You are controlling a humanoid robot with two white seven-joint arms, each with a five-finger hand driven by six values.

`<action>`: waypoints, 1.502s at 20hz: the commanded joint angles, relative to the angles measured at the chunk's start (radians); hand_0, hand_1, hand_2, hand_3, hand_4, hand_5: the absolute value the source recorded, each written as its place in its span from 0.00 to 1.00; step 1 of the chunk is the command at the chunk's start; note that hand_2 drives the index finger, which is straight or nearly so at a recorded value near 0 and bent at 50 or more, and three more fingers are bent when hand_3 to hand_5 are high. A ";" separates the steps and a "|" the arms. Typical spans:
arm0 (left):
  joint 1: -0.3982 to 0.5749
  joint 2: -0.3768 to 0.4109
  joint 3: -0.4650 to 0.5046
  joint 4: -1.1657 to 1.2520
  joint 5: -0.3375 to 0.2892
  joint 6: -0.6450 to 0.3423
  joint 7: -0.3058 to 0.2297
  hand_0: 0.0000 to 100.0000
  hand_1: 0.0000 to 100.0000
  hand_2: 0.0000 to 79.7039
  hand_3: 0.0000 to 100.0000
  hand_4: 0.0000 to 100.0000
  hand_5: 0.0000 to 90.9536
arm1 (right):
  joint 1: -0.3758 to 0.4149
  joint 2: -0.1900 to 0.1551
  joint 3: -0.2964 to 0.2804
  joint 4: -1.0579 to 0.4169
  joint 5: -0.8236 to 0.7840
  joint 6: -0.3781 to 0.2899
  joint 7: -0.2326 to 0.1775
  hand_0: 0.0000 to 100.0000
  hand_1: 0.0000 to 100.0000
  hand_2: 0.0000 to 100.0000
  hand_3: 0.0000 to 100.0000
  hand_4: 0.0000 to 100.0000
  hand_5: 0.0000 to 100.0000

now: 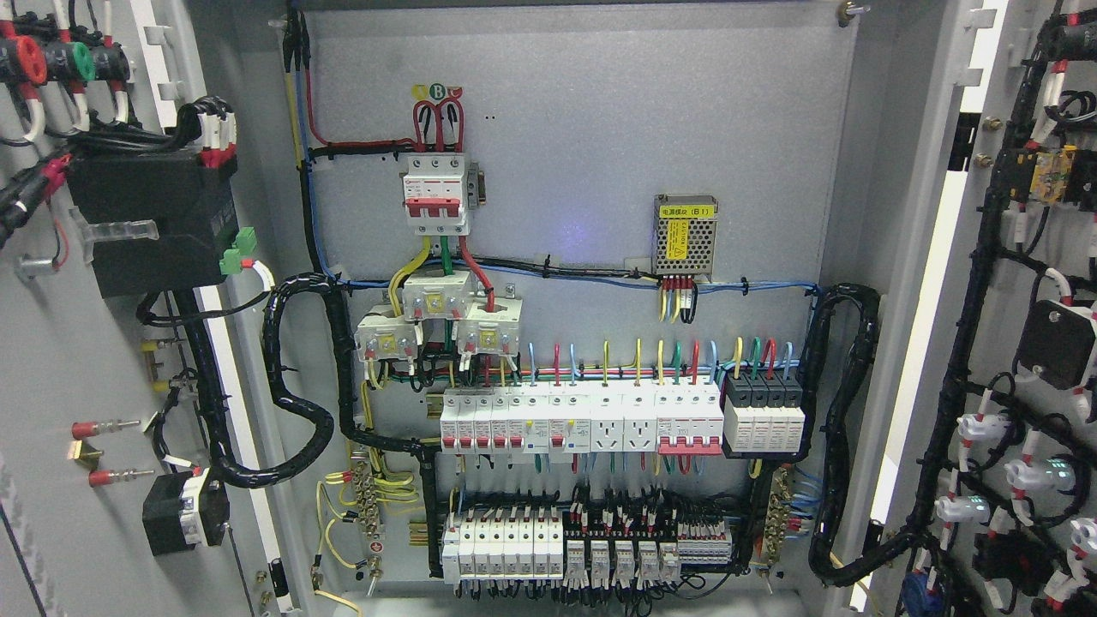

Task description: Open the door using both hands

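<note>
With both grey sheet-metal doors, left door [77,360] and right door [986,360], swung wide, boxy white breakers [583,424] and ribbed black conduit [296,403] show; neither robot hand is in view.

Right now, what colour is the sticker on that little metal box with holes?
Yellow, on the perforated metal box high on the cabinet's back panel, in the head view.

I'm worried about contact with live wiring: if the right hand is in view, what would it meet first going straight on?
Neither hand shows in the head view, so its line cannot be judged. Ahead of the camera lies the open cabinet's back panel with its rows of breakers.
</note>
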 commanded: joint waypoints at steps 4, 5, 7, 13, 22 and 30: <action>-0.067 0.023 0.004 -0.083 0.019 -0.067 0.001 0.00 0.00 0.00 0.00 0.03 0.00 | 0.000 -0.038 -0.035 0.010 -0.067 0.000 0.005 0.00 0.00 0.00 0.00 0.00 0.00; -0.071 0.023 0.003 -0.083 0.019 -0.070 0.001 0.00 0.00 0.00 0.00 0.03 0.00 | 0.000 -0.043 -0.040 0.018 -0.069 0.000 0.005 0.00 0.00 0.00 0.00 0.00 0.00; -0.078 0.023 0.003 -0.083 0.019 -0.085 0.001 0.00 0.00 0.00 0.00 0.03 0.00 | -0.001 -0.046 -0.040 0.030 -0.095 0.000 0.006 0.00 0.00 0.00 0.00 0.00 0.00; -0.082 0.023 0.006 -0.082 0.033 -0.119 0.003 0.00 0.00 0.00 0.00 0.03 0.00 | 0.000 -0.082 -0.055 0.061 -0.165 -0.001 0.012 0.00 0.00 0.00 0.00 0.00 0.00; -0.082 0.023 0.024 -0.080 0.073 -0.177 0.004 0.00 0.00 0.00 0.00 0.03 0.00 | 0.007 -0.095 -0.055 0.099 -0.221 -0.001 0.025 0.00 0.00 0.00 0.00 0.00 0.00; -0.079 0.054 0.076 -0.071 0.179 -0.241 0.004 0.00 0.00 0.00 0.00 0.03 0.00 | 0.002 -0.095 -0.097 0.136 -0.225 -0.003 0.025 0.00 0.00 0.00 0.00 0.00 0.00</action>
